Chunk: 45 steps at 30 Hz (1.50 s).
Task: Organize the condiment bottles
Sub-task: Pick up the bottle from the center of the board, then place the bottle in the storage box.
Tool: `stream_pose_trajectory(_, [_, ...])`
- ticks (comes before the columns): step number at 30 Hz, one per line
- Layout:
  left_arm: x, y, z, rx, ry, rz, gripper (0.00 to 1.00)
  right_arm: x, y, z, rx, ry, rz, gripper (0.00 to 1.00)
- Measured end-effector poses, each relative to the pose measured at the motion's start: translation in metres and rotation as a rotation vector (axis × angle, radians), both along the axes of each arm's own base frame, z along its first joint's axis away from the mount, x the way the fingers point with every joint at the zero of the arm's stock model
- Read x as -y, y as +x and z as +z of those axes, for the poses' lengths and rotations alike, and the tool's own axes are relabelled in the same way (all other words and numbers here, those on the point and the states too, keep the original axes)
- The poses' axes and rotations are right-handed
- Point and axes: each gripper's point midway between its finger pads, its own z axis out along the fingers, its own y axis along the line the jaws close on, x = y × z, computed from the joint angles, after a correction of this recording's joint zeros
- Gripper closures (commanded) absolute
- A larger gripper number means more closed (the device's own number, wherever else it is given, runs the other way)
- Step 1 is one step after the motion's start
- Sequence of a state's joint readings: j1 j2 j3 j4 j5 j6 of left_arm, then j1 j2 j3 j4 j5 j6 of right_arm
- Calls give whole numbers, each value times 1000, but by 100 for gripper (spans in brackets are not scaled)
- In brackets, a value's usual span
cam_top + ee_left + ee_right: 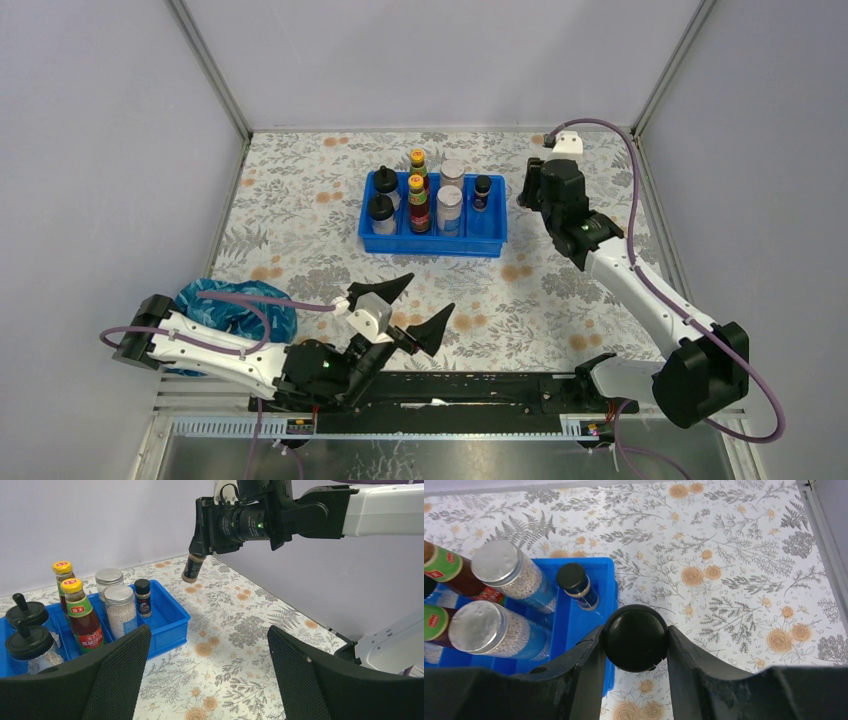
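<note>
Blue plastic tray at the centre of the floral table cover, shown with seven condiment bottles standing upright inside it in four columns. From the tray's left end to its right: two black-domed bottles, two dark red-labelled bottles with yellow caps, two clear silver-lidded jars filled with pale grains, and one tiny black-capped bottle towards the tray's far wall. The eighth bottle, also tiny and dark, hangs just beyond the tray's right end wall, lifted clear of the table cover. The right gripper is clenched on it, one finger on each side of its round black cap, with the body pointing down and slightly tilted. In the right wrist view this cap lies over the near right corner of the tray, beside the tiny bottle already in the tray. The left gripper sits low in front of the tray's near wall, well apart from it, jaws spread wide and grasping nothing; its left black finger partly hides the tray in the left wrist view. A teal patterned bundle lies near the left arm, well to the near left of the tray.
</note>
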State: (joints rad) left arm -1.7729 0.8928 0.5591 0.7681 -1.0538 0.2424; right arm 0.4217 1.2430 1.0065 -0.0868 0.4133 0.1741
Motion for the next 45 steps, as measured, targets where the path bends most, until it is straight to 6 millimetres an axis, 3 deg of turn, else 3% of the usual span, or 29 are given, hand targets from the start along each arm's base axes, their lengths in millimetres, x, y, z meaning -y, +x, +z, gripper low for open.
stream_pose_trajectory(15, [-3,1,6,18,9,8,10,-7,7,25,23,-10,31,100])
stream_pose_trajectory(22, [-3,2,8,24,12,10,9,-19,12,39,26,-13,76,100])
stream_pose_trajectory(38, [-3,2,9,25,12,11,9,-52,16,41,-40,-47,195,100])
stream_pose_trajectory(45, [-4,2,10,27,13,12,9,-64,19,29,-86,-59,239,100])
